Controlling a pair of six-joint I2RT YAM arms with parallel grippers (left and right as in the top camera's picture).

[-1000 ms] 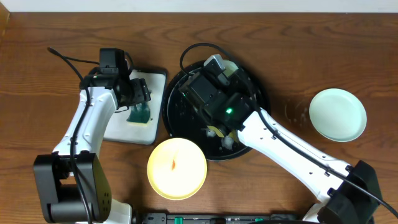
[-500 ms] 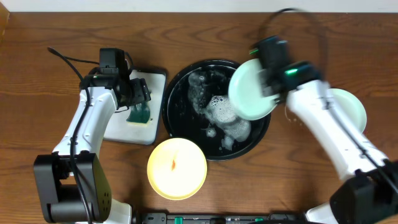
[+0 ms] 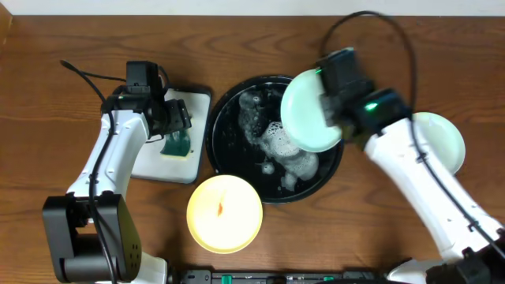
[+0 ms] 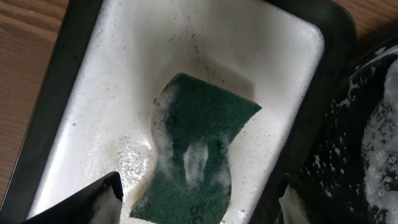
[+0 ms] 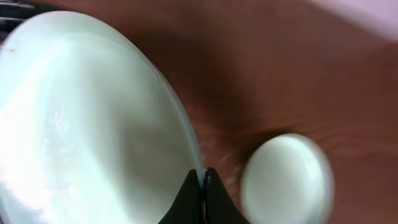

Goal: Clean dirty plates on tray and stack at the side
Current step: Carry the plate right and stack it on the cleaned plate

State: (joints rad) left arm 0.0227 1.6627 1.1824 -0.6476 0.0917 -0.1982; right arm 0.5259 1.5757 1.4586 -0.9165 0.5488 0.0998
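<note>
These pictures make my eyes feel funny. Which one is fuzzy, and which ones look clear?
Right wrist view: fuzzy all over, the held mint plate and the far plate smeared, only the fingers crisp. Left wrist view: sharp, the green sponge clear in bright foam. Overhead view: mostly clear, even light, the black tray glossy.

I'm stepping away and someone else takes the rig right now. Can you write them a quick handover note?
Left gripper: open, above the green sponge, which lies in the white soapy tray.
Right gripper: shut on the rim of a mint plate, held in the air over the right side of the sudsy black tray.
Other plates: second mint plate on the table at the right; yellow plate at the black tray's front edge, with a red-orange smear.
Done: one mint plate set aside.
To do: probably stack the held plate on it, then clean and stack the yellow one.
</note>
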